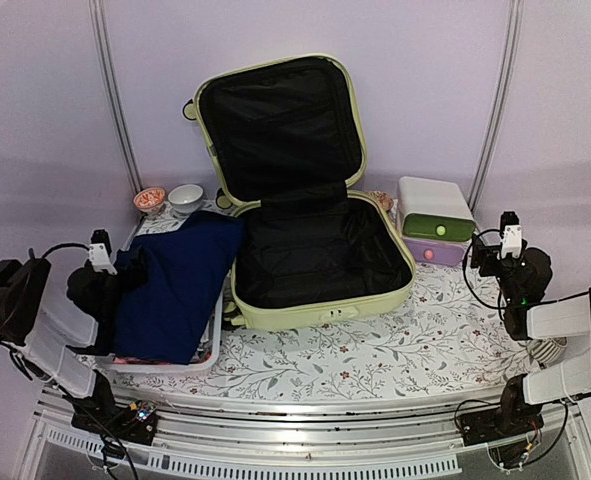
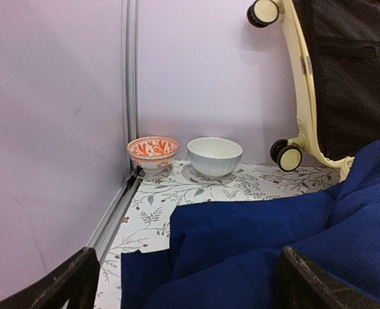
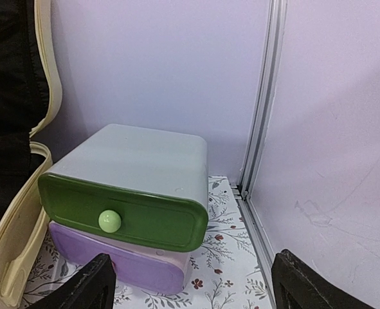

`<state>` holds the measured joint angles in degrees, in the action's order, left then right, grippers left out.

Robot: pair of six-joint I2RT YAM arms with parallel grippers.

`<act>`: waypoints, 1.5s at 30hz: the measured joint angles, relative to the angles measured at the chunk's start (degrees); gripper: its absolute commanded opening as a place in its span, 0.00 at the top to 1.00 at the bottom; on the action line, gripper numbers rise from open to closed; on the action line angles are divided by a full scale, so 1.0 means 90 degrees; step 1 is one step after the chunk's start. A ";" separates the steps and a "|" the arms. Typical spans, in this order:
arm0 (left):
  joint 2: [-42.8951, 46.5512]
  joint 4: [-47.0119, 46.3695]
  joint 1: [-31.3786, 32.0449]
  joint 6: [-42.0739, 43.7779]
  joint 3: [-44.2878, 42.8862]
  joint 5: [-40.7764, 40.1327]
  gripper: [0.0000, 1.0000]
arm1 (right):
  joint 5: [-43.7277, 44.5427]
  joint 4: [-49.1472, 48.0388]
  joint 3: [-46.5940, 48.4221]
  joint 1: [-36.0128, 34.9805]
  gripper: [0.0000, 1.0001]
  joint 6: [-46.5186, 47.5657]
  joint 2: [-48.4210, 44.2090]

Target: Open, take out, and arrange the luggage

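The suitcase (image 1: 315, 250) sits in the middle of the top view, wide open. Its bottom half lies flat on the flower-print table (image 1: 405, 345) and its lid stands up against the back wall. Black lining shows in both halves. In the left wrist view its pale shell edge and two wheels run down the upper right of the frame.

To the left of the suitcase, a dark blue cloth (image 1: 180, 285) is heaped in a white basket (image 1: 211, 352), and one fold touches the suitcase rim. Behind the basket, in the left corner by the wall, an orange patterned bowl (image 1: 150, 199) and a white bowl (image 1: 185, 197) stand side by side.

The left claw (image 2: 190, 286) hangs just above the blue cloth. Its fingers (image 2: 67, 283) are spread to the two lower corners of its own view and pinch nothing.

At the right of the top view, a small box (image 1: 433, 215) with a green drawer over a purple one stands just beside the suitcase. The right claw (image 3: 199, 283) faces that box from the near side. Its fingers (image 3: 99, 283) are also wide apart and grip nothing, clear of the box.
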<state>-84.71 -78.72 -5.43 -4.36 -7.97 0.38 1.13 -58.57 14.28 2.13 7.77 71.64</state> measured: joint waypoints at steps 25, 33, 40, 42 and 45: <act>-0.0318 0.0457 0.0301 0.0583 -0.0661 0.0386 0.02 | -0.1195 -0.0204 -0.0265 0.0231 0.17 0.0036 0.0420; -0.0328 0.0461 0.0301 0.0583 -0.0663 0.0391 0.02 | -0.1807 -0.1688 -0.0376 0.0226 0.01 -0.0279 0.1564; -0.0330 0.0466 0.0304 0.0583 -0.0668 0.0391 0.02 | -0.1491 -0.1593 -0.0138 0.0228 0.01 -0.0578 0.1775; -0.0330 0.0469 0.0306 0.0583 -0.0668 0.0391 0.02 | -0.1491 -0.1596 -0.0078 0.0228 0.01 -0.0600 0.1775; -0.0330 0.0471 0.0306 0.0583 -0.0670 0.0391 0.02 | -0.1491 -0.1593 -0.0070 0.0228 0.01 -0.0605 0.1775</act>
<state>-87.68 -74.48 -2.68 0.89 -14.00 3.90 -12.29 -72.90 13.65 4.19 2.33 87.61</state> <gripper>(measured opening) 0.984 0.988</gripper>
